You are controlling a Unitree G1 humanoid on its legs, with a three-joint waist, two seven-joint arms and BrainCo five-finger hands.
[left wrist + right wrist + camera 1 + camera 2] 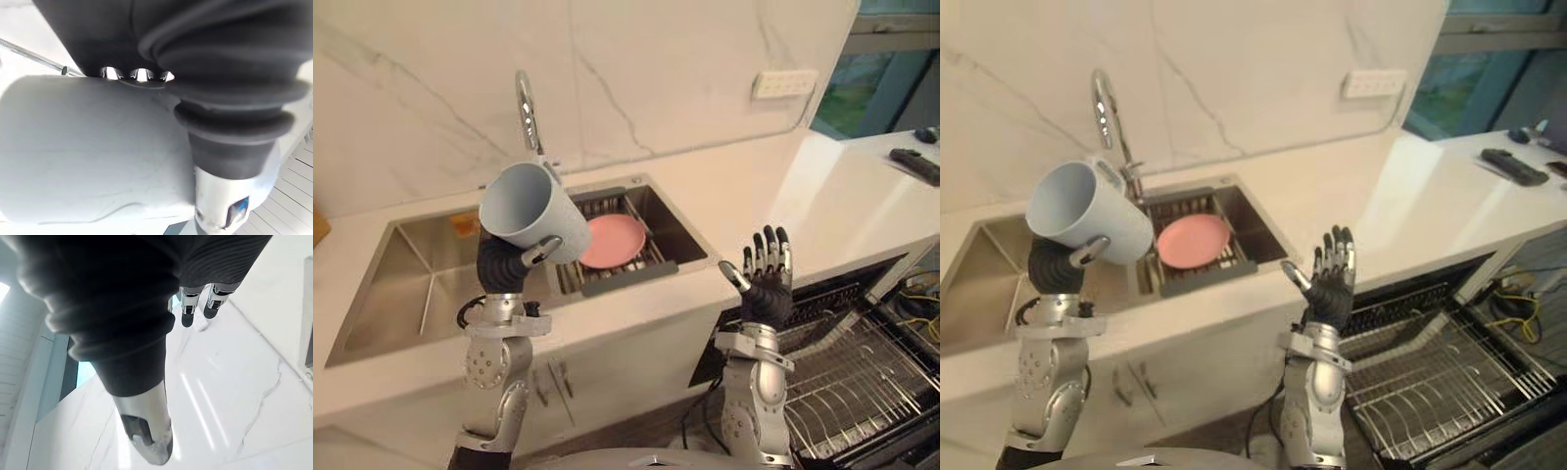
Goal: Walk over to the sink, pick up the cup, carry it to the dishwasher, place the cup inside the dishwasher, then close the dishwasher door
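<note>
A pale blue-grey cup (pixel 530 209) is held up above the steel sink (pixel 416 284), tilted with its mouth toward the upper left. My left hand (pixel 509 264) is shut on it from below, thumb curled against its side; the cup's wall (pixel 88 152) shows close up in the left wrist view. My right hand (pixel 766 279) is raised in front of the counter edge, fingers straight and spread, holding nothing. The dishwasher stands open at the lower right, with its wire rack (pixel 847 377) pulled out.
A pink plate (pixel 612 240) lies on a dark drain rack in the sink's right half. A chrome tap (pixel 527 113) rises behind the sink. The white counter (pixel 832 196) runs right, with a dark remote (pixel 915 164) on it. A marble wall stands behind.
</note>
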